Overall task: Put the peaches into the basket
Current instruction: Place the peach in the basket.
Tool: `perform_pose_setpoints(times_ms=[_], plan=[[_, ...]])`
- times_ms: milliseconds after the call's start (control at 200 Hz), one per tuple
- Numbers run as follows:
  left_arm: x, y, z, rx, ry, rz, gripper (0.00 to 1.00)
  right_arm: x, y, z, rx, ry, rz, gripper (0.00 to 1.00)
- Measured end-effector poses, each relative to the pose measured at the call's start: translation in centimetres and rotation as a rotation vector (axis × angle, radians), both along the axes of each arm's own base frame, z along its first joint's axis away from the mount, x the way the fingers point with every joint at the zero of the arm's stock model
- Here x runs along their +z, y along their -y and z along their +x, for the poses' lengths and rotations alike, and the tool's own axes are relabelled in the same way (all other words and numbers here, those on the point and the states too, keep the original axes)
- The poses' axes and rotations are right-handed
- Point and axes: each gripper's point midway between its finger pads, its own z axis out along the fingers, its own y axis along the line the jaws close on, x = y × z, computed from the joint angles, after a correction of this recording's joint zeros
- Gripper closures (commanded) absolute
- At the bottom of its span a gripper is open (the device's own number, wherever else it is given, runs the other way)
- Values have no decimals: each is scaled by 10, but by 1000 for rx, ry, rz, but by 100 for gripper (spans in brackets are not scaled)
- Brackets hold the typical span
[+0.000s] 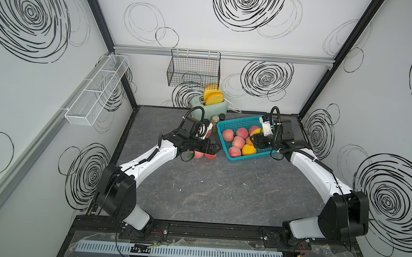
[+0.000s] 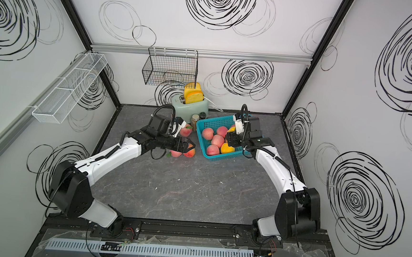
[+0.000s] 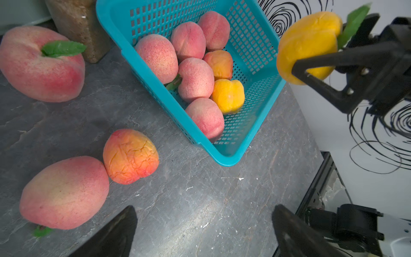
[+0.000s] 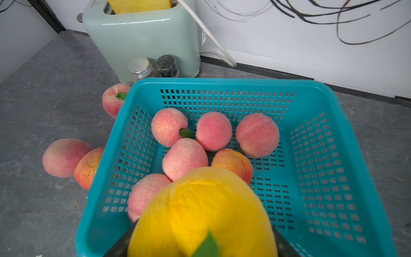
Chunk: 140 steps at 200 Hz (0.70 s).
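Observation:
The teal basket [image 1: 223, 142] [image 4: 222, 83] stands at the back right and holds several pink peaches [image 1: 238, 141] and a yellow one [image 1: 249, 150]. My right gripper [image 4: 201, 240] hangs over the basket's near side, shut on a yellow peach with a green leaf [image 4: 200, 213] [image 3: 309, 44]. On the table left of the basket, a pink peach [image 3: 64, 193] touches an orange-red one [image 3: 131, 156]. Another pink peach with a leaf [image 3: 42, 66] lies farther back by the jars. My left gripper [image 3: 205, 209] [image 1: 217, 148] is open above these two, with only bare table between its fingers.
A mint toaster [image 1: 210, 107] with yellow bread slices stands at the back wall, two spice jars [image 1: 214, 123] in front of it beside the basket's corner. A black wire basket [image 1: 194, 71] hangs on the back wall and a white mesh rack [image 1: 96, 89] on the left wall.

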Motion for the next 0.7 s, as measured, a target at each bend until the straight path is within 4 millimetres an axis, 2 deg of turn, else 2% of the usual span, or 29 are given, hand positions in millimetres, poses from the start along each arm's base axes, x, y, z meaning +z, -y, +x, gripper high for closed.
perform_pose_setpoints(times_ms=[115, 385, 700], plan=[[5, 8, 1, -18, 38, 44, 2, -10, 14, 11, -41, -24, -11, 26], [16, 8, 7, -9, 118, 132, 2, -40, 33, 28, -96, -92, -40, 26], [13, 10, 4, -18, 126, 159, 2, -57, 52, 46, -159, -121, -81, 27]])
